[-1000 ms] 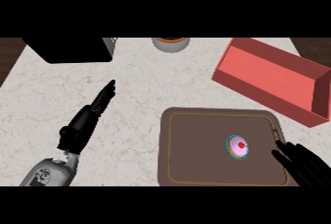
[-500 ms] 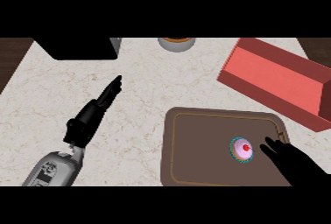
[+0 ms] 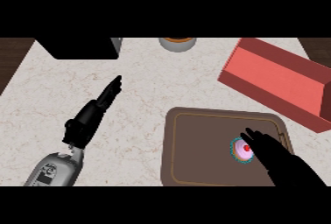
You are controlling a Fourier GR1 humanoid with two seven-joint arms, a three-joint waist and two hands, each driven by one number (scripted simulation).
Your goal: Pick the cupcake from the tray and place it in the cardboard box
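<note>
Right hand (image 3: 279, 157) comes in from the lower right over the tray (image 3: 200, 148), fingers straight and spread a little, holding nothing — fingertips reach just past the cupcake (image 3: 244, 149) and cover its right side. Contact can't be told. Cupcake sits on the tray's right half, pink top with a red dot, near the tray's right rim. Bare tray floor lies open to its left. Red box (image 3: 275, 81) lies just beyond the tray's upper right corner, tilted, its open side up, its right end running toward the view's right edge. Left hand (image 3: 93, 116) rests over the bare counter (image 3: 149, 83) left of the tray, fingers straight, pointing up-right — well apart from everything. Black block (image 3: 81, 47) and a round container (image 3: 177, 43) sit at the far edge.
</note>
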